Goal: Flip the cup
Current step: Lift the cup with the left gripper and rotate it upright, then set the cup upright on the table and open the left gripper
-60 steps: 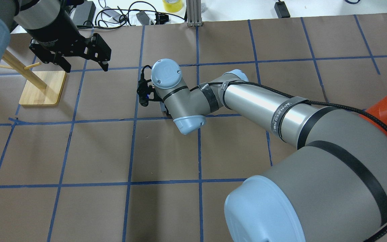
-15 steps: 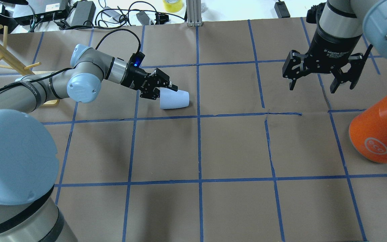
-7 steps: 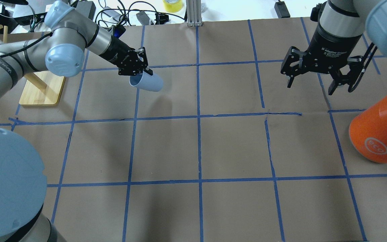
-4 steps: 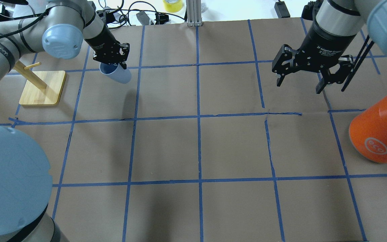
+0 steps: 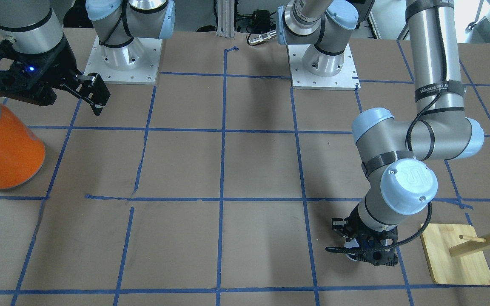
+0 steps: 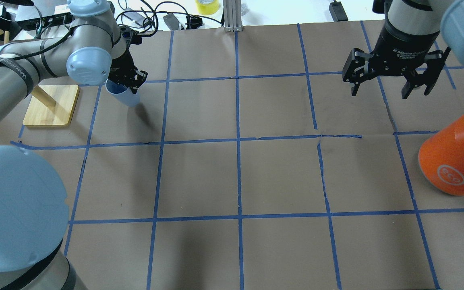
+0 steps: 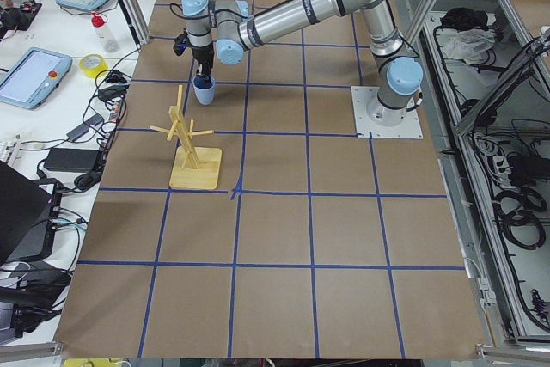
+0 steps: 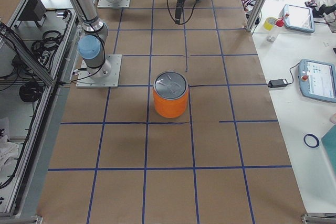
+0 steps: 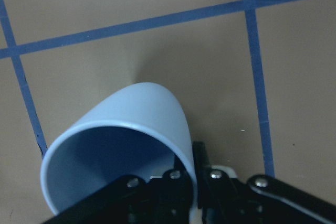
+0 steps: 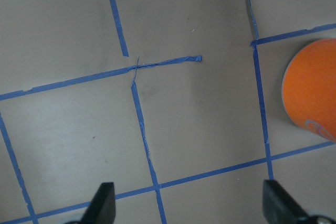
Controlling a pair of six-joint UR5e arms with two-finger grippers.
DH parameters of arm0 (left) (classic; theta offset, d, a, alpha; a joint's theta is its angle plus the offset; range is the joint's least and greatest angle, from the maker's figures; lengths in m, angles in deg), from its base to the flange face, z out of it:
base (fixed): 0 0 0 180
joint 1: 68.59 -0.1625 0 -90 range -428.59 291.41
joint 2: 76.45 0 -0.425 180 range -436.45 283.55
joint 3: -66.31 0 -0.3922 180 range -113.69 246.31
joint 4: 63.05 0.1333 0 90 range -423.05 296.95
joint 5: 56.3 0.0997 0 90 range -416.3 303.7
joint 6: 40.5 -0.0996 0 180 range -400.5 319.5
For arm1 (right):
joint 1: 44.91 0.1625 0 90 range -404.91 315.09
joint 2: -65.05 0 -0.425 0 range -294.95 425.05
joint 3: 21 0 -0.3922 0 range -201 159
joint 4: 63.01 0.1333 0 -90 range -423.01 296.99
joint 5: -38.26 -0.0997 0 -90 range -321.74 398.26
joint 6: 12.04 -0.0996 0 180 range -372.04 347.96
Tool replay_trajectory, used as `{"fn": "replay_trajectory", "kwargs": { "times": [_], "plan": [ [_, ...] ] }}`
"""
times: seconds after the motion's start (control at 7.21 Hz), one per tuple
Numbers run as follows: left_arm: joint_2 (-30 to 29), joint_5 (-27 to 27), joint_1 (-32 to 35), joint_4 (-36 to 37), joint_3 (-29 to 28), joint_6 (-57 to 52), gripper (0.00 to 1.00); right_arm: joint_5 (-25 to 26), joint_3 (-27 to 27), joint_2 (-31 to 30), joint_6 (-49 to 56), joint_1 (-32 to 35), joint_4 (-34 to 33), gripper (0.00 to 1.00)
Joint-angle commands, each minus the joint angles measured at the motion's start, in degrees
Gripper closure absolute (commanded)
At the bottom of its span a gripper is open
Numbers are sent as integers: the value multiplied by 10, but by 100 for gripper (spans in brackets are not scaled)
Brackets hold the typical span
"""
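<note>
The pale blue cup [image 6: 124,96] hangs in my left gripper [image 6: 129,82] at the table's far left, mouth up and tilted, base low over the brown paper. I cannot tell whether it touches the paper. In the left wrist view the fingers pinch the cup's rim [image 9: 121,150] and the open mouth faces the camera. In the exterior left view the cup [image 7: 204,92] sits just under the gripper. In the front-facing view the wrist hides most of it. My right gripper [image 6: 389,90] is open and empty, held above the far right of the table.
A large orange can [image 6: 453,161] with a silver top stands at the right edge, also in the right wrist view [image 10: 315,87]. A wooden peg rack on a bamboo base [image 6: 50,105] stands just left of the cup. Cables lie beyond the far edge.
My left gripper took the lying cup by its rim, lifted it, carried it left toward the rack and turned it mouth up. The right arm withdrew and now hovers at the right.
</note>
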Motion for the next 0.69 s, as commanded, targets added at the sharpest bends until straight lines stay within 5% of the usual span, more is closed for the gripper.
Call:
{"fn": "replay_trajectory", "kwargs": {
  "times": [0.0, 0.42, 0.55],
  "plan": [
    [-8, 37, 0, -7, 0, -1, 0, -2, 7, -5, 0, 4, -7, 0],
    [41, 33, 28, -10, -13, 8, 0, -21, -1, -2, 10, 8, -20, 0],
    [78, 33, 47, -63, -24, 11, 0, -22, 0, -4, 9, 8, -20, 0]
  ]
}}
